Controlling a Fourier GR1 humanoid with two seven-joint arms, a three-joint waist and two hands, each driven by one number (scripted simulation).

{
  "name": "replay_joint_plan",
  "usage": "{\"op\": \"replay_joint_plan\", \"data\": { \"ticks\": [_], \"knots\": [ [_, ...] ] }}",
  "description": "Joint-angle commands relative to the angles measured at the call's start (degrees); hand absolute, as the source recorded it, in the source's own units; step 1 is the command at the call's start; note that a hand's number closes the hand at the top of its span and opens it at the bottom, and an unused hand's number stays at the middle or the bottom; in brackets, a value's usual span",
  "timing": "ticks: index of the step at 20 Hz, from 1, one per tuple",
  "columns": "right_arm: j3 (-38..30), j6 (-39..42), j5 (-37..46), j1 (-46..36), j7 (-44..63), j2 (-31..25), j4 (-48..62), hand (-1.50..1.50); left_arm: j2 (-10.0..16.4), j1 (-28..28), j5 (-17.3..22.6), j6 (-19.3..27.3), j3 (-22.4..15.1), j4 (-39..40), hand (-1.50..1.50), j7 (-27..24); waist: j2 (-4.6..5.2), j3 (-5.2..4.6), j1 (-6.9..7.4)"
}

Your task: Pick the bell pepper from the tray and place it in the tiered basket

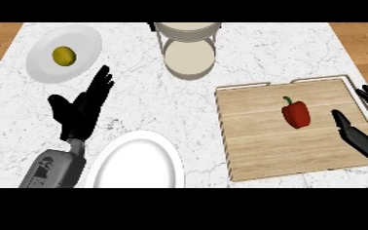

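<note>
We see the red bell pepper [295,113] lying on the wooden tray [266,146], near the tray's middle, its green stem pointing toward the far edge. The tray sits at the right side of the white marble tabletop [144,97].

Our right hand [354,135] comes in from the right edge, low over the tray. It is spread: one dark digit reaches toward the pepper from just beside it, and further fingertips show higher up along the edge. There is a clear gap between hand and pepper, and nothing is held.

Our left hand [78,108] shows at the left over bare tabletop, open with the fingers straight and pointing away from us and the thumb held out to the side. Its grey forearm [54,168] enters from the lower left corner.

The tiered basket [188,57] stands at the far middle of the tabletop, well apart from the tray, and both of its round tiers look bare. A white plate [72,39] at the far left carries a small yellow-green fruit [64,56]. A second white plate [140,163] lies near us, between the left forearm and the tray
</note>
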Motion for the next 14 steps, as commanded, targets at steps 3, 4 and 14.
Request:
{"op": "replay_joint_plan", "data": {
  "ticks": [3,4,14],
  "knots": [
    [-5.4,8.0,2.9,8.0,-17.4,-0.8,8.2,-1.5,-1.5,1.7,2.1,-3.5,-2.9,-3.8,0.0,5.3,-0.28,-0.29,2.78],
    [-1.3,6.1,7.0,9.9,-16.9,0.1,4.1,-1.5,-1.1,0.4,1.7,-3.7,-2.0,-1.7,0.0,4.9,-0.26,-0.35,2.59],
    [0.3,-12.6,26.5,24.1,13.3,-13.9,-14.1,-1.5,-0.8,1.9,1.6,-3.8,-1.3,-2.3,0.0,4.4,-0.23,-0.94,2.14]
  ]
}}
